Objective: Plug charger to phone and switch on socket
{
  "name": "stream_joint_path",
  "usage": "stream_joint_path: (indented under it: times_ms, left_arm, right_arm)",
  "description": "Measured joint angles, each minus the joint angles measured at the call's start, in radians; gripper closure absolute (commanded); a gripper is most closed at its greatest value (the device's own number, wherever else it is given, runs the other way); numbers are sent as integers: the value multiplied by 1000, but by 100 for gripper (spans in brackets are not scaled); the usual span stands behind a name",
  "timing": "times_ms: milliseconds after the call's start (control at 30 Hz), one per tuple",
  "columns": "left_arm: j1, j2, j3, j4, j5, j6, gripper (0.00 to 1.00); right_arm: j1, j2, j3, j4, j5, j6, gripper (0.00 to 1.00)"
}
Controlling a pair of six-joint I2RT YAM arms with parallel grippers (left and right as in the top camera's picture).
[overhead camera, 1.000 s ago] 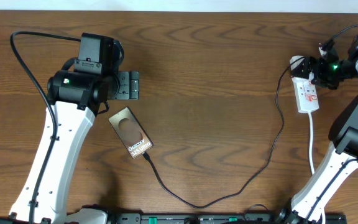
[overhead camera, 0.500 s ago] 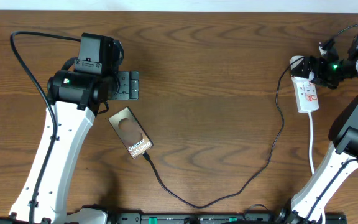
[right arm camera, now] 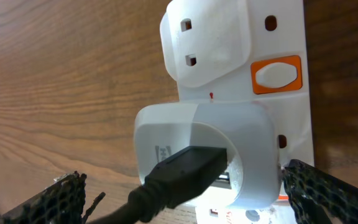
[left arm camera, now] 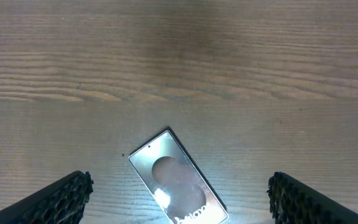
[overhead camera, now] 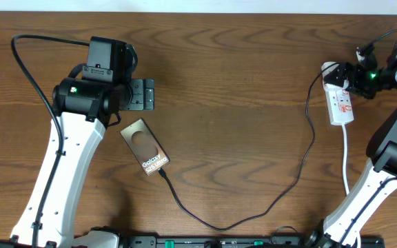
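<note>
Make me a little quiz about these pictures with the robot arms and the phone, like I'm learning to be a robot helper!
1. True or false: the left gripper is gripping the phone.
2. What is the right gripper hovering at? A) the phone B) the socket C) a cup
3. Fill in: the charger runs from the socket across the table to the ____.
Key: 1 false, it is open and apart from the phone. 2 B. 3 phone.
</note>
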Motion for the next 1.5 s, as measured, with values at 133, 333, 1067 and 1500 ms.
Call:
stream_joint_path:
  times_ms: [133,333,1067,1500]
  left_arm:
    - [0,0,0,0,0,0,7]
    - [0,0,0,-5,0,0,7]
    - [0,0,0,-7,0,0,7]
    - [0,0,0,-7,0,0,7]
  right_arm:
    - [3,-5,-7,-10,-19,9,1]
    - [2,-6,-7,-25,-19,11,1]
    - [7,-4,48,-253,103,170,1]
    - [-14,-13,147,-380,300,208,1]
